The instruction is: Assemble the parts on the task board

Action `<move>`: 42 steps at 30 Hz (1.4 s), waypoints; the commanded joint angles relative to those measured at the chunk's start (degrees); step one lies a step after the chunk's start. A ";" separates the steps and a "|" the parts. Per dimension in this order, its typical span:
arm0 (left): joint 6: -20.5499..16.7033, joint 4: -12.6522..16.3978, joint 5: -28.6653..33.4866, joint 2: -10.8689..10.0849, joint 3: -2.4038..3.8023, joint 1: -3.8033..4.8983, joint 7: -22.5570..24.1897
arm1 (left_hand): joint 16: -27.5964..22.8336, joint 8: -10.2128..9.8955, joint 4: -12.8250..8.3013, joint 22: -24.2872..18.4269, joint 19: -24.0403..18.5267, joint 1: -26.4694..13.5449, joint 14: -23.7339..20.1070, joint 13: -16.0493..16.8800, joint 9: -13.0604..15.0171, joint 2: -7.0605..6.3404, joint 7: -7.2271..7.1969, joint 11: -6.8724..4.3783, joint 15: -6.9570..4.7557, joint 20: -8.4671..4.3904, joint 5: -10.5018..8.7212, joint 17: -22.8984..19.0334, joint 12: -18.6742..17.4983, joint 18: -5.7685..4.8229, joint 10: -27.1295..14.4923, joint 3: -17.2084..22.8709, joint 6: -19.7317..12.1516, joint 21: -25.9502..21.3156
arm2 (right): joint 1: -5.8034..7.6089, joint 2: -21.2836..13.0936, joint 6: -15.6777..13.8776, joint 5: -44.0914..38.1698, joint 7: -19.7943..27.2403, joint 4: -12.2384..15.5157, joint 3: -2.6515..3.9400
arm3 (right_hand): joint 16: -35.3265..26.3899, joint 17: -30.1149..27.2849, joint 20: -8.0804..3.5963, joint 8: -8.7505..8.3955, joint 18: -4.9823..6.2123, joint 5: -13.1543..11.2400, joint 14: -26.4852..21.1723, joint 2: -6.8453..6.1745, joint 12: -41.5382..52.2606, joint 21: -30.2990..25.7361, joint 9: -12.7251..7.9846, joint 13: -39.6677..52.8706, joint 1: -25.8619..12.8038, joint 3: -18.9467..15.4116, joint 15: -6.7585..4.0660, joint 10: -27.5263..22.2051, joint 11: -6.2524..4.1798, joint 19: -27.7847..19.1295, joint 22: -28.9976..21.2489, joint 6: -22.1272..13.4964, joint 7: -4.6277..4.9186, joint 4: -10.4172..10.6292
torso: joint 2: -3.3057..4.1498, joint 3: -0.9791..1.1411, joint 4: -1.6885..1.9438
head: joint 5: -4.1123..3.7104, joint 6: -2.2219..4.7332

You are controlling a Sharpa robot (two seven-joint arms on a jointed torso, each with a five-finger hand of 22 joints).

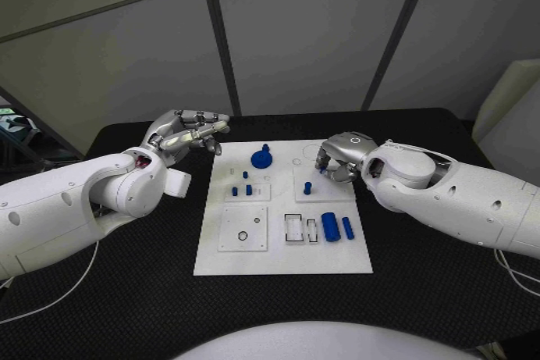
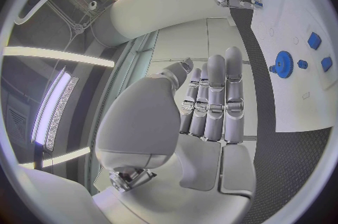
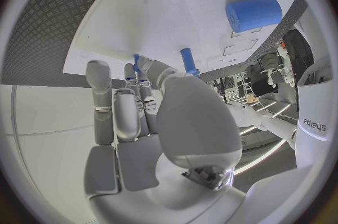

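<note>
The white task board (image 1: 282,258) lies mid-table. On it are a blue gear (image 1: 262,157) at the back, two short blue pegs (image 1: 241,190) on a left plate, one upright blue peg (image 1: 307,187), and a thick blue cylinder (image 1: 330,226) beside a slim blue bar (image 1: 349,229). My right hand (image 1: 338,157) hovers over the board's back right, pinching a small blue pin (image 3: 136,63) between thumb and finger, close to the upright peg (image 3: 188,61). My left hand (image 1: 186,133) hangs off the board's back left corner, fingers (image 2: 214,94) straight and holding nothing, the gear (image 2: 283,61) off to its side.
The black table (image 1: 135,297) surrounds the board with free room in front and on both sides. Grey wall panels stand behind. A pale object (image 1: 512,102) stands at the table's far right. Empty slots (image 1: 295,227) lie beside the thick cylinder.
</note>
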 commanded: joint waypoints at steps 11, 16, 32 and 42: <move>0.70 -0.33 -0.29 -0.01 0.05 -0.29 0.57 | -0.20 -0.27 -0.46 -0.18 0.29 0.49 -0.67 0.07 -0.17 0.12 0.51 0.12 -0.01 0.21 -0.14 -0.14 -0.08 -1.07 -0.67 -0.29 -0.39 -0.39 | 0.15 -2.51 -5.82 -0.73 0.25 5.66 0.17 | 0.35 0.13 -0.18 0.15 -1.04 -0.34 2.68 0.24 0.07 0.38 -0.04 -0.01 0.39 0.33 -0.40 0.98 -0.37 0.07 0.29 0.48 0.11 -0.24 | -0.03 -0.03 0.00 | -0.27 0.33; 0.93 -0.31 -0.29 -0.02 0.05 -0.43 0.43 | -0.19 -0.31 -0.48 -0.20 0.28 0.52 -0.73 0.06 -0.20 0.14 0.55 0.16 0.02 0.22 -0.14 -0.15 -0.10 -1.08 -0.75 -0.33 -0.47 -0.44 | 0.16 -3.68 -7.11 0.32 0.56 9.98 0.40 | 0.43 0.19 -0.18 0.04 -1.05 -0.11 2.68 0.20 -0.07 0.54 0.00 0.00 0.51 0.53 -0.39 0.99 -0.31 0.03 0.43 0.41 0.18 -0.46 | 0.00 -0.04 0.07 | 0.12 0.42; 1.19 -0.55 -0.29 1.33 0.05 -0.53 0.27 | -0.19 -0.33 -0.56 -0.22 0.28 0.64 -0.79 0.07 -0.22 0.18 0.57 0.18 0.04 0.23 -0.13 -0.16 -0.10 -1.08 -0.81 -0.34 -0.52 -0.48 | 0.20 0.42 -6.09 3.58 1.91 15.56 0.62 | 0.43 0.11 -0.13 -0.05 -1.07 -0.16 2.65 0.07 -0.22 0.65 0.05 0.00 0.22 0.49 -0.31 0.97 -0.24 -0.07 0.50 0.37 0.25 -0.41 | 0.18 -0.31 0.38 | 3.37 -0.16; 1.15 -0.81 -0.29 2.66 0.07 -0.47 0.44 | -0.18 -0.36 -0.60 -0.24 0.28 0.67 -0.84 0.07 -0.25 0.17 0.62 0.21 0.06 0.24 -0.13 -0.17 -0.09 -1.08 -0.86 -0.39 -0.58 -0.51 | -1.47 3.72 -4.81 5.63 3.32 13.59 0.36 | 0.36 -0.06 -0.10 -0.09 -1.05 -0.23 2.62 0.02 -0.28 0.60 0.07 0.01 0.10 0.45 -0.29 0.96 -0.22 -0.17 0.39 0.35 0.27 -0.40 | 0.18 -0.37 0.42 | 5.99 -1.28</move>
